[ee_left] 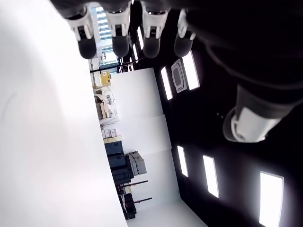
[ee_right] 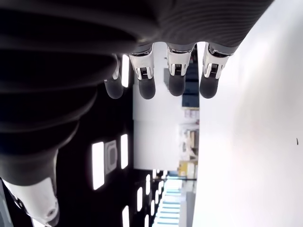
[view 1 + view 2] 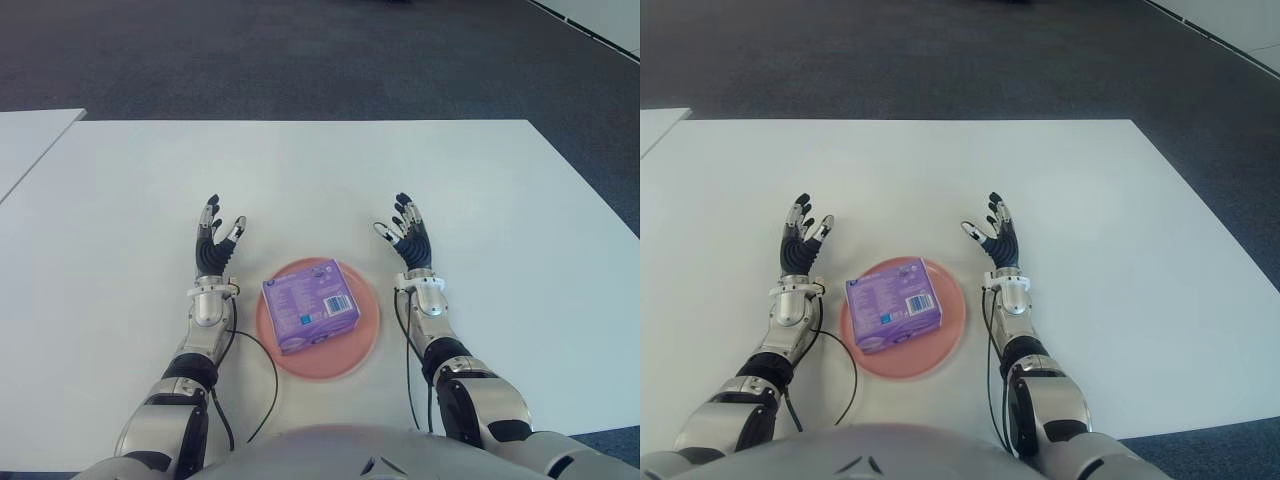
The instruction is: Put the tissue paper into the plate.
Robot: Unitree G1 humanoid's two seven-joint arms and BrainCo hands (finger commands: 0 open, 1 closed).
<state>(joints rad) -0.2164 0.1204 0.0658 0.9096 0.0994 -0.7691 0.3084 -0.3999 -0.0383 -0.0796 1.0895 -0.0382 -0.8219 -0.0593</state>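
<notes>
Since the tissue paper (image 3: 310, 308) is already seated in the plate (image 3: 366, 335), nothing more need be grasped. The left robot hand (image 3: 214, 247) and right robot hand (image 3: 408, 239) are held spread and empty beside it, best kept clear above the tabletop (image 3: 300, 170).

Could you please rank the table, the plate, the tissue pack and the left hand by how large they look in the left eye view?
1. Table, by far the largest.
2. Plate.
3. Tissue pack, lying on the plate.
4. Left hand, open; close to the pack, so that ranking is unsure.
</notes>
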